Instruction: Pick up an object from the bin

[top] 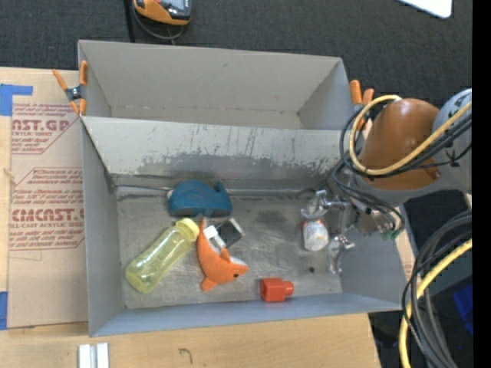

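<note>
Whitish lump (315,237) between the gripper's fingers, at the right end of the bin (207,90)
The gripper (326,225) has its two metal fingers (338,247) closed partway on the lump (I cannot tell whether it touches the floor). Well apart to the left lie a blue whale toy (199,198), a yellow bottle (161,255) and an orange fish toy (218,266). A red block (276,289) lies nearer.

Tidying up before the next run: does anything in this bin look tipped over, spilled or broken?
Nothing looks spilled or broken. The yellow bottle lies on its side at the front left, beside the orange fish toy, which is just loose clutter.
</note>
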{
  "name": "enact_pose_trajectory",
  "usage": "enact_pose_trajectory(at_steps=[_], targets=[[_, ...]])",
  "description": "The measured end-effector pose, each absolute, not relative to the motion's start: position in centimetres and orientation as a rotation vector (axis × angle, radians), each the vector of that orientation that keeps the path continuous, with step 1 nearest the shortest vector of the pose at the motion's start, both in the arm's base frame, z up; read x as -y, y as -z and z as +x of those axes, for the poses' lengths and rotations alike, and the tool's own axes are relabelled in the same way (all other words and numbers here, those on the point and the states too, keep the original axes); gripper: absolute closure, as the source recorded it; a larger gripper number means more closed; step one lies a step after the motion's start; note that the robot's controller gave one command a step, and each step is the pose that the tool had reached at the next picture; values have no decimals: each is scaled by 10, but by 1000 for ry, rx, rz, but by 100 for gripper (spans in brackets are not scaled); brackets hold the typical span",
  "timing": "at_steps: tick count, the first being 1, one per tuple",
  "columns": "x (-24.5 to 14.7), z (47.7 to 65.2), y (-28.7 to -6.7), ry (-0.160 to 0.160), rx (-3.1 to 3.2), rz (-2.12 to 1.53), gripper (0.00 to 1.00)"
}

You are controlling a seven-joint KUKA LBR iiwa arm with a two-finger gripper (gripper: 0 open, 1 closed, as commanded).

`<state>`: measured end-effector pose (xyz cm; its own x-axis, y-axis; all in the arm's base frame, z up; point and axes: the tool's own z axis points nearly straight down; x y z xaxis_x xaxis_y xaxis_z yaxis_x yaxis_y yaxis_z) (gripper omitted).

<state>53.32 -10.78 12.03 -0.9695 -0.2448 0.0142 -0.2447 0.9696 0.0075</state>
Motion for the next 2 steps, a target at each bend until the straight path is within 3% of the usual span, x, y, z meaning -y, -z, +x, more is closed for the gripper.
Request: enact_pose_trajectory(at_steps=[1,2], targets=[[96,519,-157,-5,3113,489,0],[74,491,-139,0,3047,767,0]])
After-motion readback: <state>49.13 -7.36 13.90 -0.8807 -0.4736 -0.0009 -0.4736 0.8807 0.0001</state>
